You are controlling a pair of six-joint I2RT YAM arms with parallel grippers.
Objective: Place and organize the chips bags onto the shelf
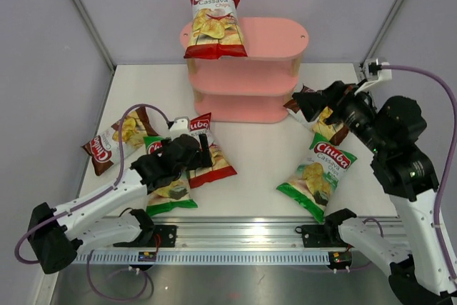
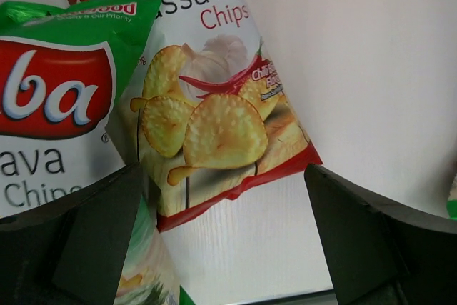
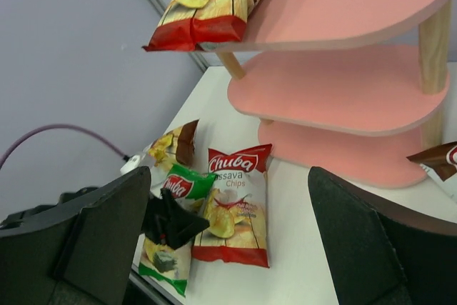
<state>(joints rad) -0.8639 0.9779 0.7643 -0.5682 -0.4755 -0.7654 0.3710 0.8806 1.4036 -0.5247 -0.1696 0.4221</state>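
Red chips bag (image 2: 214, 105) beside green chips bag (image 2: 57, 91), between wide-spread left gripper (image 2: 223, 191)

The left arm (image 1: 93, 208) lies low, stretching forward and rightward from its base. At its end the left gripper (image 1: 194, 149) tilts downward with its jaws spread wide, the two dark fingers (image 2: 78, 241) well apart. The right arm (image 1: 407, 158) is folded high, its elbow behind the right gripper (image 1: 312, 105). That gripper points forward-left, its fingers (image 3: 378, 248) likewise widely parted.
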